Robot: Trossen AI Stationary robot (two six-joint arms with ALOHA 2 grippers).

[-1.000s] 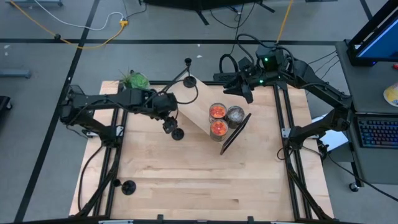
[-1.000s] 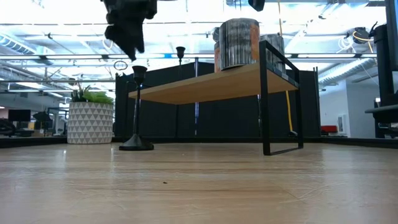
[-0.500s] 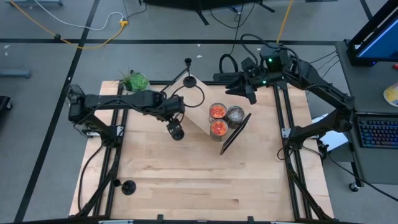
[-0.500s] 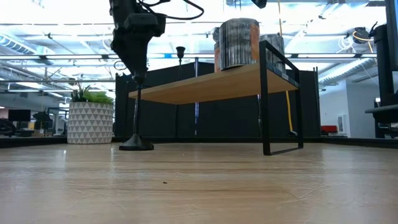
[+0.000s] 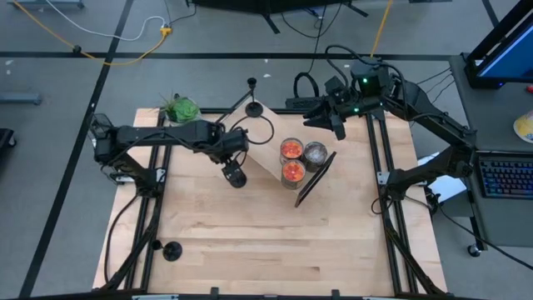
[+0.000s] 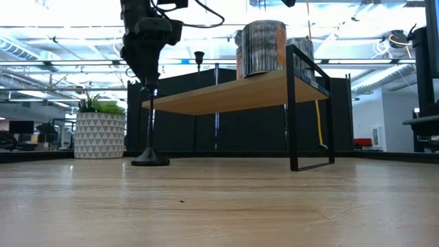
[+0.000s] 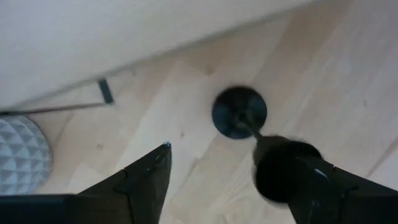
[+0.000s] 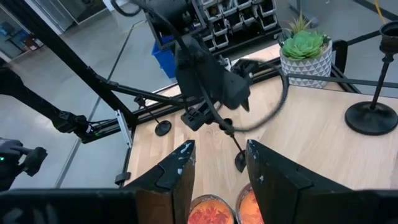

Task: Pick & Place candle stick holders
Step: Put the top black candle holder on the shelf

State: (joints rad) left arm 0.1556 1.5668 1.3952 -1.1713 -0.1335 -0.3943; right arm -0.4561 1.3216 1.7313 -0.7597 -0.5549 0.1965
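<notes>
While the right gripper waits raised near the table's far right corner, its fingers narrowly parted and empty, the left gripper hangs straight over a tall candle holder that stands upright on the table just beside the low shelf. Its long axis runs vertically, the thin stem rising from the round base toward the fingers, so the holder lies directly below the left gripper, which is clearly the nearer arm. Those fingers stand open around the holder's top and have not yet closed on it. Other holders stand apart: one at the near left, one on the far end of the shelf.
</notes>
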